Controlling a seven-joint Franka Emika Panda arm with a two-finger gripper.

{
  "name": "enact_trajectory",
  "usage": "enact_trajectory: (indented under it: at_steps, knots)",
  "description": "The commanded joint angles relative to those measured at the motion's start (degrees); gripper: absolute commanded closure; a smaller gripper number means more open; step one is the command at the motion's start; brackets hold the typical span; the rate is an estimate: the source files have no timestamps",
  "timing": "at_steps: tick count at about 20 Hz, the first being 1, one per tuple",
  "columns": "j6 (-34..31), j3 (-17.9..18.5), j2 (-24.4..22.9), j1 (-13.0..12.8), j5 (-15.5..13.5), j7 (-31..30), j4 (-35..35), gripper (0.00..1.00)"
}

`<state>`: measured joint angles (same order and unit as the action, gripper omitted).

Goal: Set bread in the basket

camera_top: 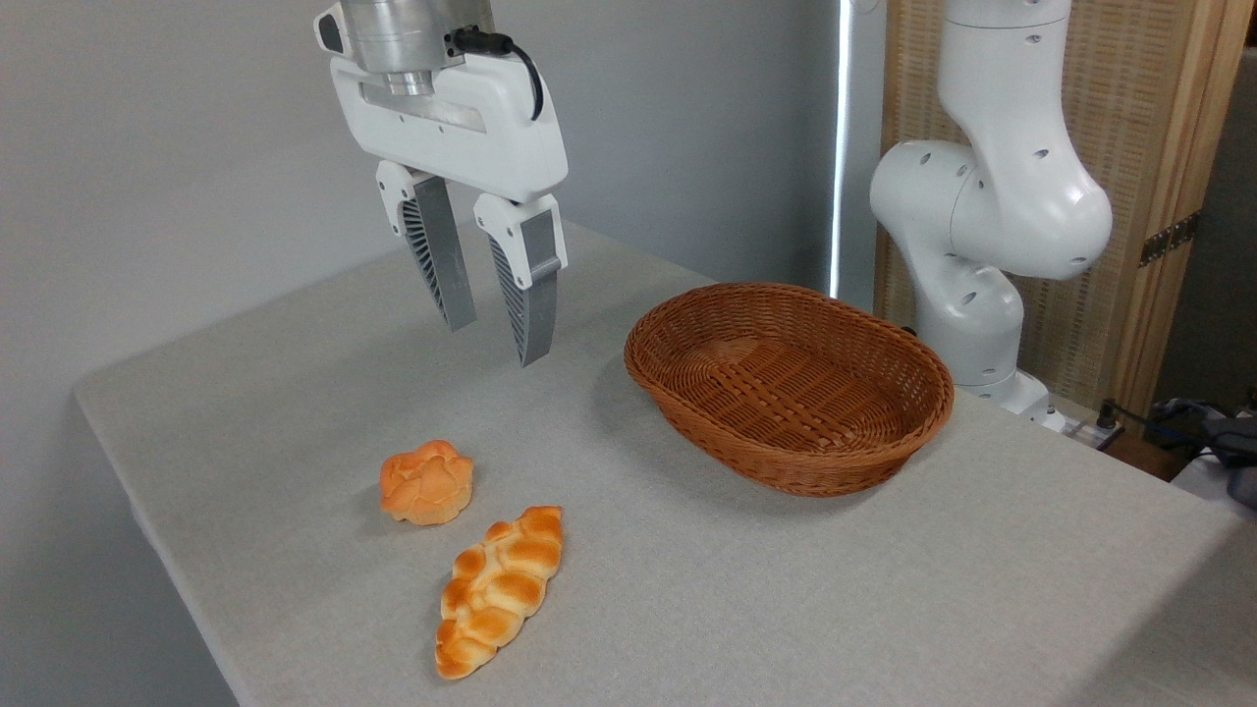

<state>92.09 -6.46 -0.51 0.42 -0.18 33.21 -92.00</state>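
The bread (pixel 427 482), a small round orange bun with a lobed top, lies on the grey table near its front left. My gripper (pixel 495 344) hangs in the air well above the table, up and to the right of the bun, with its two ribbed grey fingers (pixel 439 260) apart and nothing between them. The basket (pixel 789 385), a large oval brown wicker one, stands to the right of the gripper and holds nothing.
A longer braided golden loaf (pixel 499 589) lies just in front of the bun, slanting toward the table's front edge. The arm's white base (pixel 982 255) rises behind the basket at the right. A wooden screen stands behind it.
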Motion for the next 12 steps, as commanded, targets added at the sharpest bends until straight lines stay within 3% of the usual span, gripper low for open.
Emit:
enact_trajectory:
  at_steps: [1,12]
  knots:
    - [3.8,-1.4,-0.1,-0.2,-2.3,-0.7,-2.1,0.00]
    - [25.4,-9.7,2.1,-0.1,-2.1,0.0,-15.3,0.00]
